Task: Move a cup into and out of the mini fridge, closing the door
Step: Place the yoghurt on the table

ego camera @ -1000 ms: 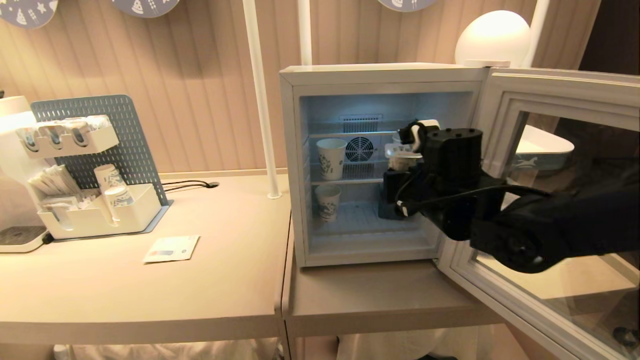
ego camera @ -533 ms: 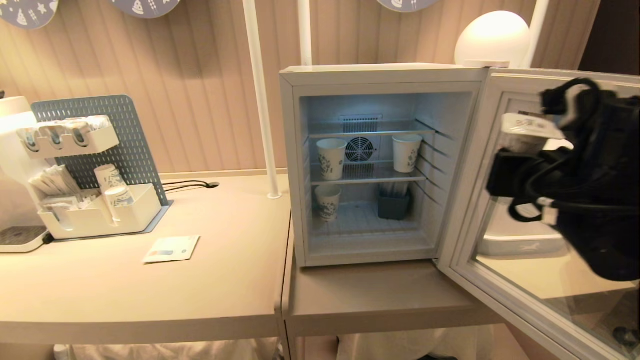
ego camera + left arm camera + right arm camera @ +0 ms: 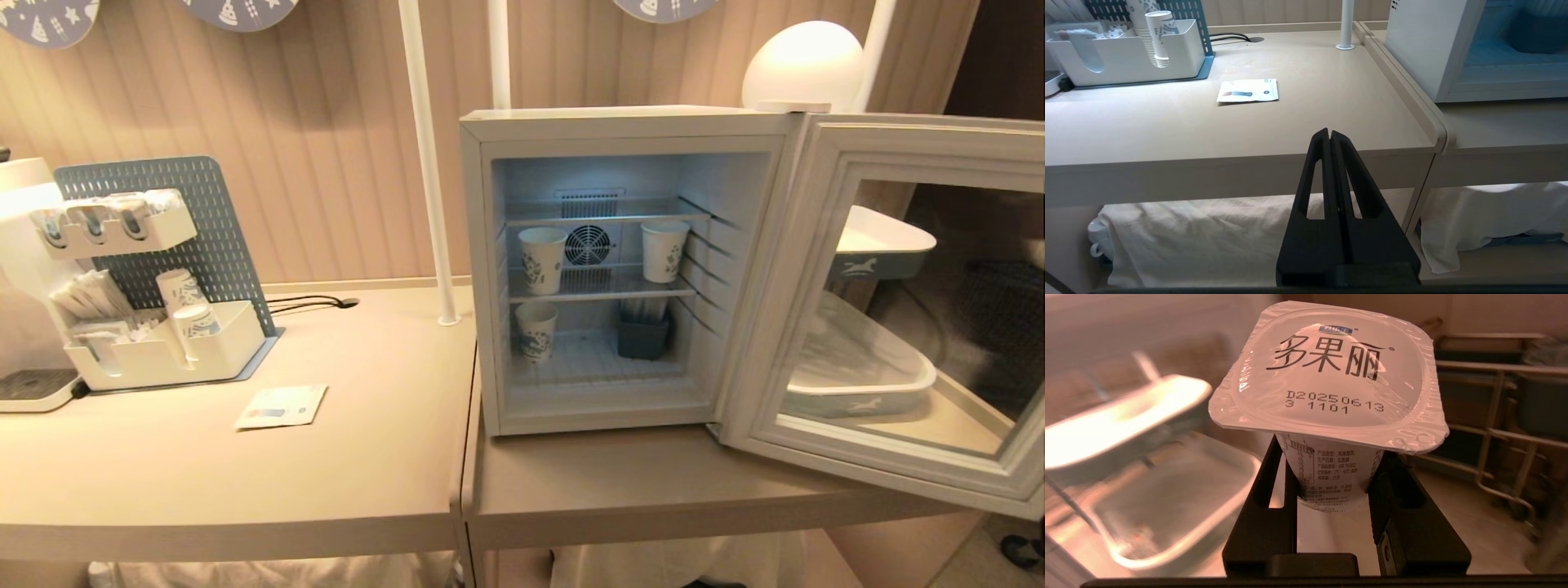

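Holding the cup (image 3: 1331, 396) pinched in the right gripper (image 3: 1333, 490), keep it level and clear of the fridge (image 3: 620, 131) door (image 3: 922, 310) before closing.

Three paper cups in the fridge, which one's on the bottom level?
The paper cup at lower left, standing beside the dark bin. The other two, the left cup and the right cup, stand on the wire shelf above it.

From my head view neither of my arms shows. My door (image 3: 898, 318) runs off the right edge. In my right wrist view the trays behind the cup (image 3: 1331, 404) are smeared; its small side print is partly readable.
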### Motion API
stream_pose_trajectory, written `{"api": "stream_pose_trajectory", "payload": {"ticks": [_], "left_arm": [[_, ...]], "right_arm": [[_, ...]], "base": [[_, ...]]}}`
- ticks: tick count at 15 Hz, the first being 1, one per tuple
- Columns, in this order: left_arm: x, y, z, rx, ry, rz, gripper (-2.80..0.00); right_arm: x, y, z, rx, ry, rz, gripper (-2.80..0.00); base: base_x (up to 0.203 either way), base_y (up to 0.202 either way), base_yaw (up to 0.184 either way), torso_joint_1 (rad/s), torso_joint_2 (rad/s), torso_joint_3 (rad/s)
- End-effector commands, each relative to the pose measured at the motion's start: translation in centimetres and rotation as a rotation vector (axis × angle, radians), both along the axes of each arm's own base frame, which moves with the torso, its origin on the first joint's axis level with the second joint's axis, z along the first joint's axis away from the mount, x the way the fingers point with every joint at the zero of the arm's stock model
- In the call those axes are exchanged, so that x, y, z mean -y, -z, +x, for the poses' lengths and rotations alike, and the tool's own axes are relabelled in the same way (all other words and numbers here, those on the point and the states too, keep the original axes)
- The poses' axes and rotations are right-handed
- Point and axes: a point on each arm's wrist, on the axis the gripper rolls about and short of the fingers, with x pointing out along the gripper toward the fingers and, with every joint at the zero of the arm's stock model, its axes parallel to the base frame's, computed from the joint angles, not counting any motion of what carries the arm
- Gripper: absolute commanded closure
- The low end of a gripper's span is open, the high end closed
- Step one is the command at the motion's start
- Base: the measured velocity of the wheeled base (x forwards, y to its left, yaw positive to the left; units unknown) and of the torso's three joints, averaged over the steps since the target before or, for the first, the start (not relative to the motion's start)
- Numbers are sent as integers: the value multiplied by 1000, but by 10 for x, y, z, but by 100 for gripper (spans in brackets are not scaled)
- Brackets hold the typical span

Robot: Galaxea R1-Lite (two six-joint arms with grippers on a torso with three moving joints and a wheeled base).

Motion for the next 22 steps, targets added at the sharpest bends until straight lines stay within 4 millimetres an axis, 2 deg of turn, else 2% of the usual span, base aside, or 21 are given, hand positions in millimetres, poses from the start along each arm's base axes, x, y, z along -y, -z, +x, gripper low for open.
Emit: {"api": "stream_pose_trajectory", "payload": {"ticks": [1, 3, 5, 7, 9, 11, 22], "left_arm": [[0, 0, 0, -2, 0, 0, 0], [0, 0, 0, -1, 0, 0, 0], [0, 0, 0, -1, 0, 0, 0], [0, 0, 0, -1, 0, 0, 0], [0, 0, 0, -1, 1, 0, 0], [0, 0, 0, -1, 1, 0, 0], [0, 0, 0, -1, 0, 0, 0]], "right_arm": [[4, 21, -57, 148, 28, -8, 0], [2, 49, -89, 208, -84, -67, 0], [-3, 82, -105, 193, -344, -166, 0], [-8, 127, -94, 46, -606, -209, 0], [-14, 149, -86, -49, -851, -150, 0], [-14, 164, -85, -179, -885, -76, 0], [-14, 161, -85, -181, -896, -139, 0]], "base": [[0, 0, 0, 0, 0, 0], [0, 0, 0, 0, 0, 0], [0, 0, 0, 0, 0, 0], [0, 0, 0, 0, 0, 0], [0, 0, 0, 0, 0, 0], [0, 0, 0, 0, 0, 0], [0, 0, 0, 0, 0, 0]]}}
